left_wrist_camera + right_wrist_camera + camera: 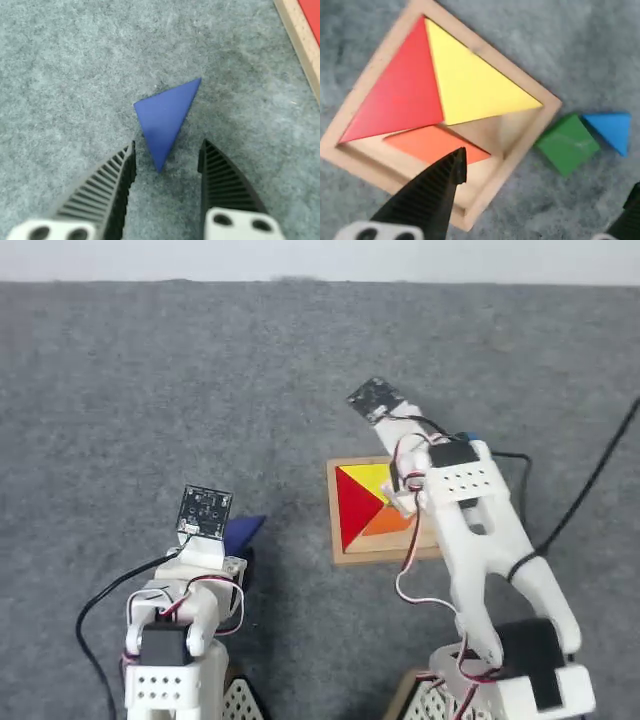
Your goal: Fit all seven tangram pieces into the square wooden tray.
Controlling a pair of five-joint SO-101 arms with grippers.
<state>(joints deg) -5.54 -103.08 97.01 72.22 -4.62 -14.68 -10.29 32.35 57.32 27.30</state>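
In the wooden tray (374,76), a red triangle (400,95), a yellow triangle (470,85) and an orange piece (435,142) are seated.
A green square (567,145) and a light-blue triangle (612,127) are laid just outside the tray. The right gripper (547,170) is spread wide above it. The dark-blue triangle (165,117) on the carpet (60,75) is straddled by the parted left gripper (167,150).

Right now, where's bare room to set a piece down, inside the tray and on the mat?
Tray: bare wood between yellow triangle, orange piece and the corner nearest the green square. Mat: wide open stretch beyond the dark blue triangle. Crowded: outside that corner, green square beside light blue triangle.
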